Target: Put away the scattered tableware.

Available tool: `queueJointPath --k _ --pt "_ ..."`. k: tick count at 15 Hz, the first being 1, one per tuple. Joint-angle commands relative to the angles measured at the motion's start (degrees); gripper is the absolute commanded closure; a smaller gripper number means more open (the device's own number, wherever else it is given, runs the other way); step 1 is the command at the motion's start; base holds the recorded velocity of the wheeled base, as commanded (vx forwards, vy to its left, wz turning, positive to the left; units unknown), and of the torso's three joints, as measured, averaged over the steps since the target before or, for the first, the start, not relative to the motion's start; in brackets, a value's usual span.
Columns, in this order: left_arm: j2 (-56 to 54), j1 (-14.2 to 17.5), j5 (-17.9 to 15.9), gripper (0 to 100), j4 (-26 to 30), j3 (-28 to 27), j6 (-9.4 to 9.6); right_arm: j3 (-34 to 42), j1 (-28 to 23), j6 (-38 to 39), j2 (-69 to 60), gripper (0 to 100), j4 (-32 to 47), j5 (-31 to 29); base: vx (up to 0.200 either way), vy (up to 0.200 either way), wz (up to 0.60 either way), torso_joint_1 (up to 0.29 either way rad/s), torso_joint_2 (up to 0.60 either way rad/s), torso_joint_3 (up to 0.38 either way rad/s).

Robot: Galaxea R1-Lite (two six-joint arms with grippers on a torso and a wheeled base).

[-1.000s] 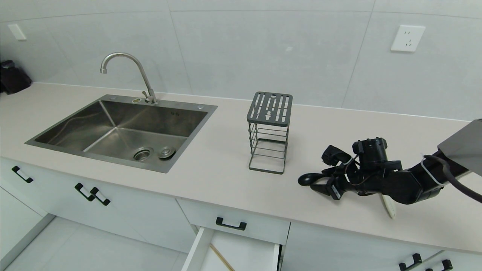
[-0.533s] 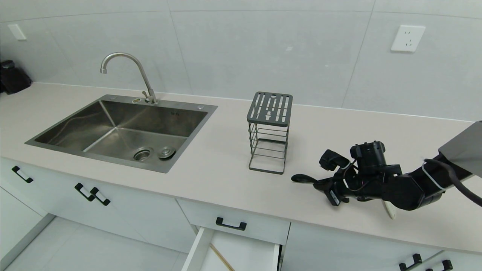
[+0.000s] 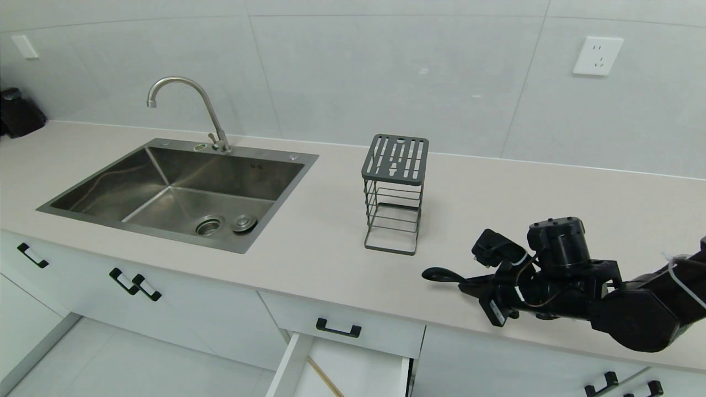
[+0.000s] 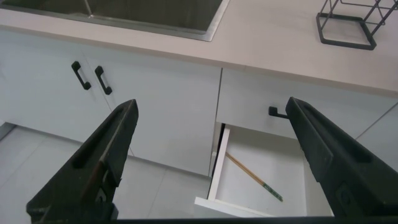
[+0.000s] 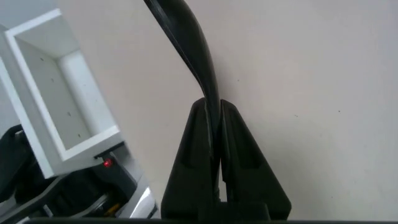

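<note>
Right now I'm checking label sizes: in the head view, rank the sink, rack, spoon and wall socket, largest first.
1. sink
2. rack
3. wall socket and spoon: unranked, they look close, and the right pincer hides part of the spoon's handle.

Right tool (image 3: 468, 284) black, wedge-shaped; arm (image 3: 629, 311) matte black, looped wires (image 3: 522, 270), white cable tie (image 3: 675, 261).

Our black right arm (image 3: 634, 309) lies low and nearly level, reaching in from the right. Its gripper (image 3: 475, 286) is pinched tight on a glossy black spoon (image 3: 439, 274). Our left gripper (image 4: 210, 106) angles downward, its dark fingers (image 4: 112, 149) spread wide apart.
</note>
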Motion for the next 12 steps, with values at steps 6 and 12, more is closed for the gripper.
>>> queueJointPath --k 6,12 --pt "0.0 -0.03 0.01 0 -0.02 0.0 -0.02 5.54 7.41 0.36 -5.2 100 -1.39 -1.59 0.0 0.0 0.0 0.0 0.0 0.0" --pt "0.0 0.06 0.01 0 -0.02 0.0 -0.02 5.9 14.0 3.88 -5.37 100 -1.47 -2.47 0.0 0.0 0.0 0.0 0.0 0.0"
